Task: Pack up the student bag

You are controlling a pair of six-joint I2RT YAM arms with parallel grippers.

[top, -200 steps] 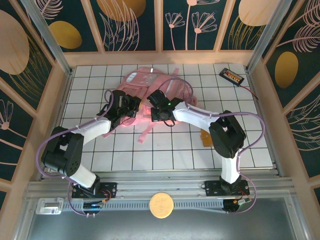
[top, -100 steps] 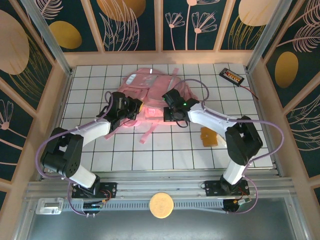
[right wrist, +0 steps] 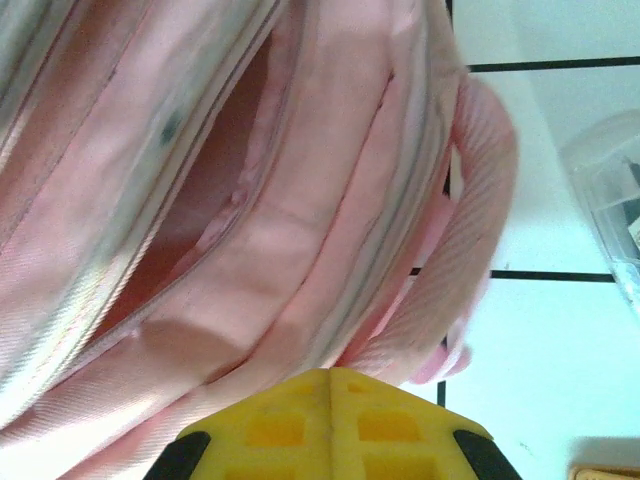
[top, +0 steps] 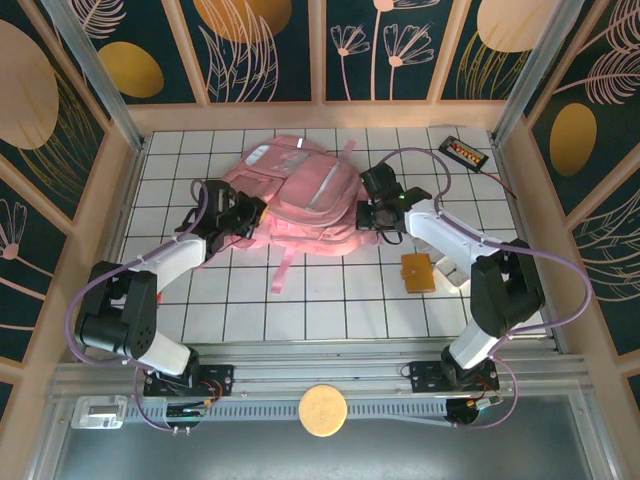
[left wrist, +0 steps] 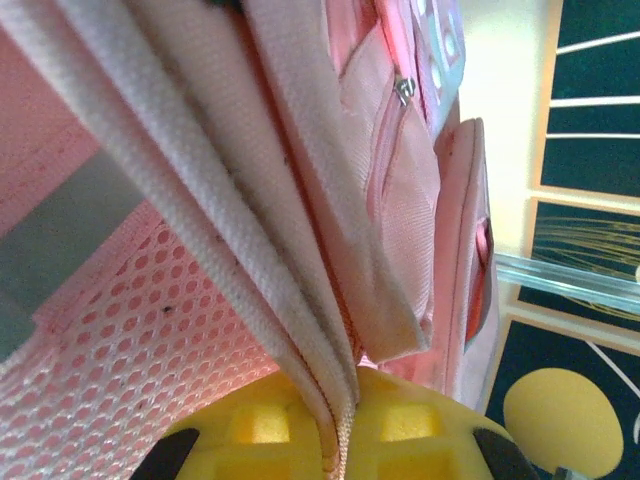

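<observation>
1. We see the pink backpack (top: 300, 190) lying flat at the far middle of the tiled counter (top: 330, 300), between the two arms.
2. Our left gripper (top: 255, 213) is pinching one of the backpack's pale woven straps (left wrist: 220, 220) at its left side.
3. Our right gripper (top: 365, 215) is pressed together against the backpack's right edge; we cannot tell whether any fabric is caught.

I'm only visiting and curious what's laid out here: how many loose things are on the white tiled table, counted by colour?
Pink: 1, the backpack
Black: 1, a small device in the far right corner
Orange-brown: 1, a flat pouch
Clear: 1, a plastic container, partly in view
White: 1, a square item beside the pouch
Total: at least 5
</observation>
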